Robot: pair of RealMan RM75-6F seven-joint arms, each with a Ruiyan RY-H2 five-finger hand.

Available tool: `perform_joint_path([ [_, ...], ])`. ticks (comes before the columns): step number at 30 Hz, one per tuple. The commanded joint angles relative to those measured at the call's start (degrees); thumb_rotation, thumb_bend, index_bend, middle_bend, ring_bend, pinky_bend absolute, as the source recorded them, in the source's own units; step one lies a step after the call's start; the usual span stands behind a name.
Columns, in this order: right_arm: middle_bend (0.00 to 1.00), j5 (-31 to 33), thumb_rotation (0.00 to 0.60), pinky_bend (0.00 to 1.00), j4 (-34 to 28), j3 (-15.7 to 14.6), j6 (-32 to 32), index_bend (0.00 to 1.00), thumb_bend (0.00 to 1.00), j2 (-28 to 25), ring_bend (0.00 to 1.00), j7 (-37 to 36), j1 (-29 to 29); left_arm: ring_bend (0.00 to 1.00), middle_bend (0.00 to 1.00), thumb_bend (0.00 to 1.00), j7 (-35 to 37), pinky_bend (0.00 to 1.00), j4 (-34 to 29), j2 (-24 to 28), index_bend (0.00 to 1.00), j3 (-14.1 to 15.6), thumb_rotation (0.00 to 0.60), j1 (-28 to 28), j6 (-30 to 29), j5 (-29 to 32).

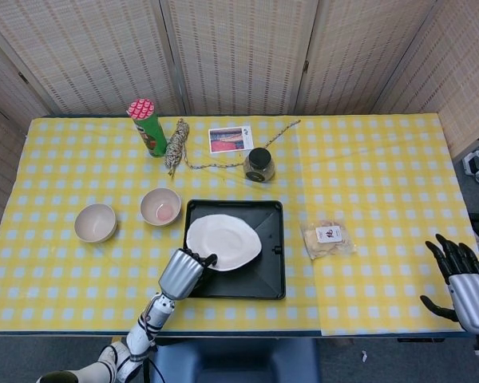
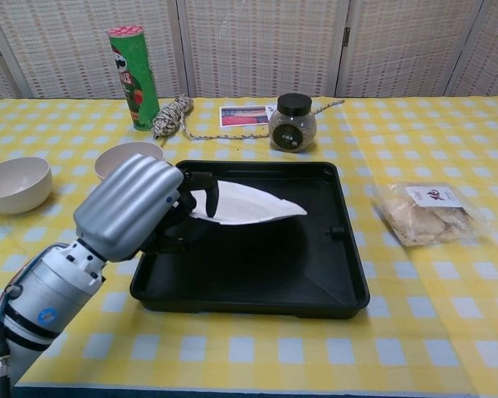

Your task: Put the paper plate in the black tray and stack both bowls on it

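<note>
My left hand (image 1: 187, 271) (image 2: 141, 207) grips the near-left rim of the white paper plate (image 1: 225, 242) (image 2: 253, 206), holding it tilted above the inside of the black tray (image 1: 265, 278) (image 2: 274, 265). Two beige bowls stand on the cloth left of the tray: one (image 1: 160, 207) (image 2: 123, 154) close to its far-left corner, partly hidden behind my hand in the chest view, and one (image 1: 95, 222) (image 2: 14, 182) further left. My right hand (image 1: 463, 279) hangs open, fingers spread, off the table's near right corner and holds nothing.
A bag of snacks (image 1: 327, 238) (image 2: 425, 212) lies right of the tray. Behind the tray stand a dark-lidded jar (image 1: 259, 164) (image 2: 293, 122), a coil of rope (image 1: 176, 144) (image 2: 171, 114), a photo card (image 1: 231, 140) and a green chips can (image 1: 147, 127) (image 2: 131, 75).
</note>
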State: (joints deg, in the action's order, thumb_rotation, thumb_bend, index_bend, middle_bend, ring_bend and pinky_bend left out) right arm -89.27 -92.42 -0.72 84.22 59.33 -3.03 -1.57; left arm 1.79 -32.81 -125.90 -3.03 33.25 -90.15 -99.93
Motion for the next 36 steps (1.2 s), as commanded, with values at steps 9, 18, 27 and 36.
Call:
perform_joint_path([
  [9, 0.00, 1.9, 0.600, 0.00, 0.3, 0.9, -0.4, 0.00, 0.23, -0.4, 0.00, -1.3, 0.0, 1.00, 1.00, 0.58, -0.8, 1.00, 2.1, -2.7, 0.60, -0.4, 0.600, 2.1, 5.9, 3.0],
  [18, 0.00, 1.1, 0.600, 0.00, 0.3, 0.8, 0.3, 0.00, 0.23, -0.4, 0.00, -1.4, 0.3, 1.00, 1.00, 0.34, -4.4, 1.00, -3.7, -0.6, 0.44, 1.6, 0.600, 0.7, 6.9, 3.3],
  [27, 0.00, 0.1, 0.600, 0.00, 0.2, 0.5, 1.2, 0.00, 0.23, -0.2, 0.00, -1.2, 0.6, 1.00, 1.00, 0.20, -12.1, 1.00, -17.1, 6.1, 0.34, 3.3, 0.600, -1.5, 7.2, 3.2],
  [36, 0.00, -0.6, 0.600, 0.00, 0.1, 0.3, 1.0, 0.00, 0.23, 0.0, 0.00, -0.6, 0.5, 1.00, 1.00, 0.25, -21.8, 1.00, -39.0, 20.6, 0.38, 3.8, 0.600, -6.5, 6.4, 6.5],
])
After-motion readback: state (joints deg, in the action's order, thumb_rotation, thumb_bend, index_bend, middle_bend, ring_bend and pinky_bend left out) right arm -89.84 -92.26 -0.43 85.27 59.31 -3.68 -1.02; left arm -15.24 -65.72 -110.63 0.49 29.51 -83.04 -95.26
